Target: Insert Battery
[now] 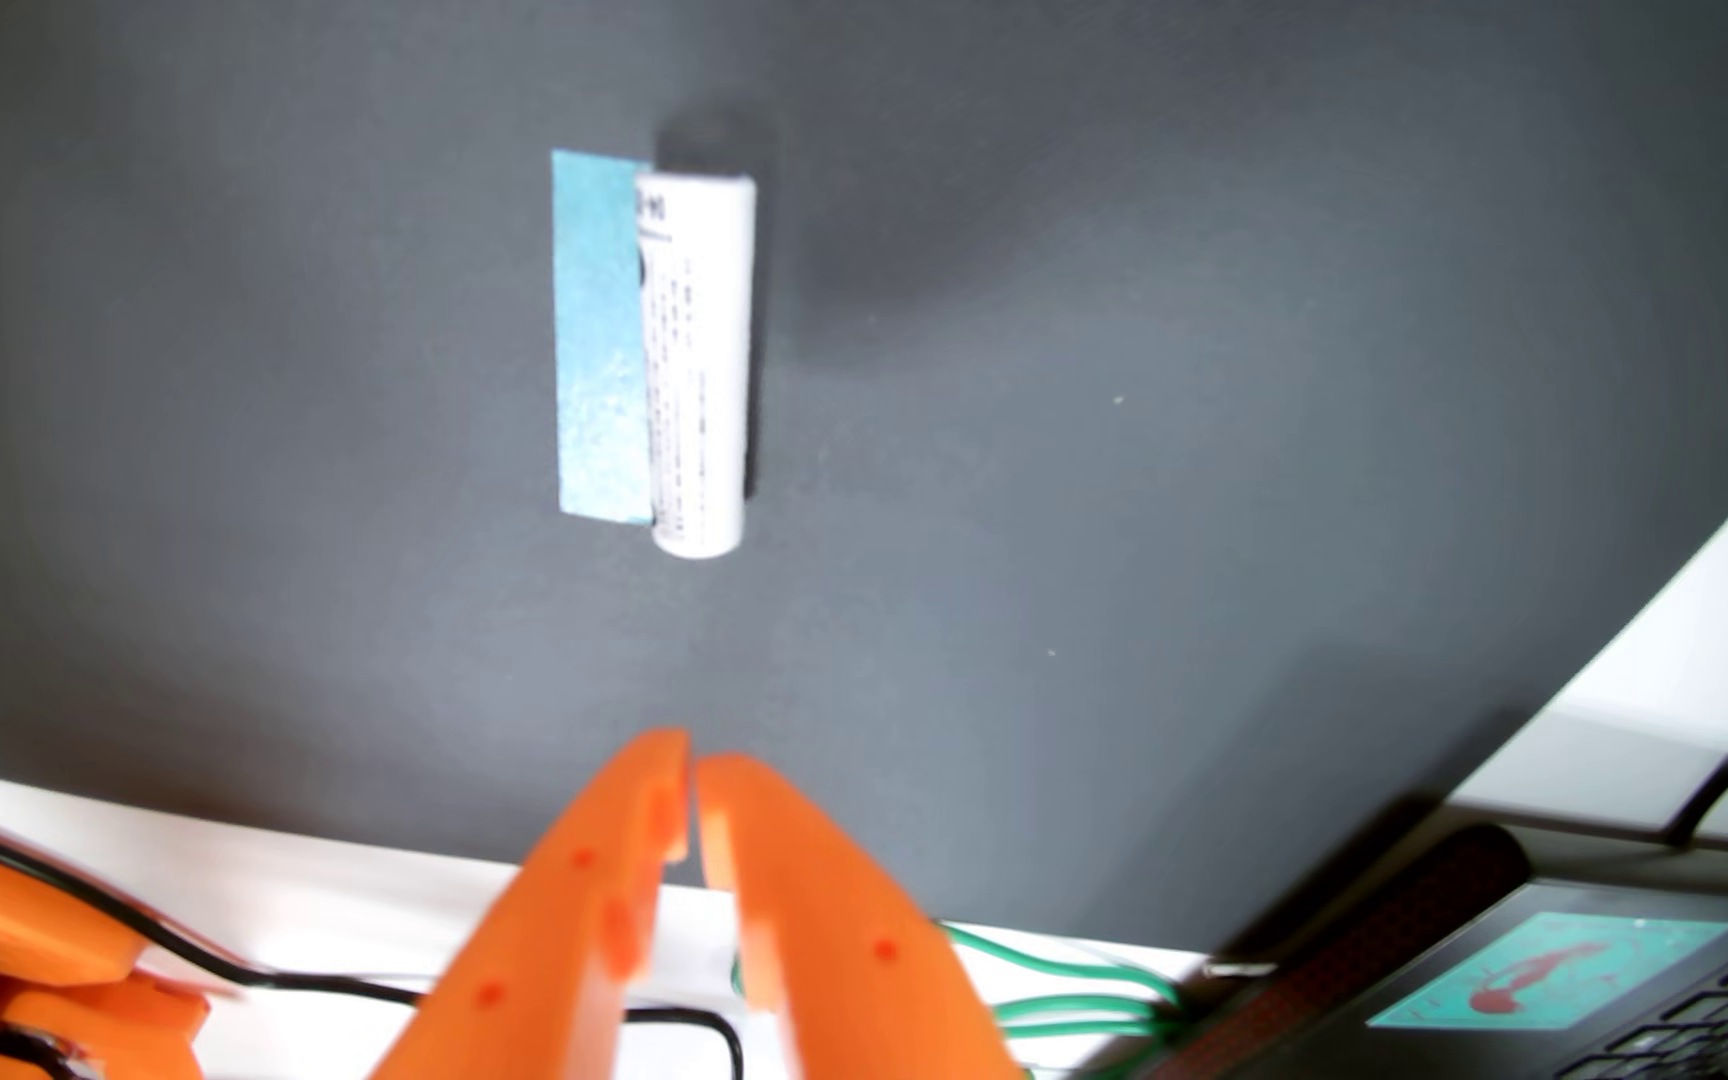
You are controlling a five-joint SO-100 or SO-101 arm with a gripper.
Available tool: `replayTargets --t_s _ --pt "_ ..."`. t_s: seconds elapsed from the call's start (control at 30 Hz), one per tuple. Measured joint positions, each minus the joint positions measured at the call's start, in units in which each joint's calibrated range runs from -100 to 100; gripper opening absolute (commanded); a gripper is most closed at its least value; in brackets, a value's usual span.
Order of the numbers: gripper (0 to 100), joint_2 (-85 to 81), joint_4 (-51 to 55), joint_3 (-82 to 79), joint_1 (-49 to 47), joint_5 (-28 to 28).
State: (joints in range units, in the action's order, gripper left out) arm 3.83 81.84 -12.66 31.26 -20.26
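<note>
Wrist camera, looking down, near mat (1151, 415)

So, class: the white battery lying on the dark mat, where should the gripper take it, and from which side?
Grip the battery mid-length, coming from above with fingers across its width. It is a cylinder lying flat, long axis pointing away from the gripper, which first needs opening. The blue tape strip lies flat against its left side, so it probably won't obstruct.

Wrist view: print on battery (699, 363) blurred, unreadable | gripper (694, 768) bases cut off by bottom edge | laptop (1566, 987) cropped at lower-right corner | whole frame soft with motion blur
</note>
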Motion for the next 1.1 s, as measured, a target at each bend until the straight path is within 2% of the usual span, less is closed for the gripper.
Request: replayTargets --t_s 0.17,0.33,1.1 --pt "2 0.0 0.0 0.0 0.2 -0.1" --pt "7 0.0 0.0 0.0 0.2 -0.1" --pt "10 0.0 0.0 -2.7 0.7 -0.2"
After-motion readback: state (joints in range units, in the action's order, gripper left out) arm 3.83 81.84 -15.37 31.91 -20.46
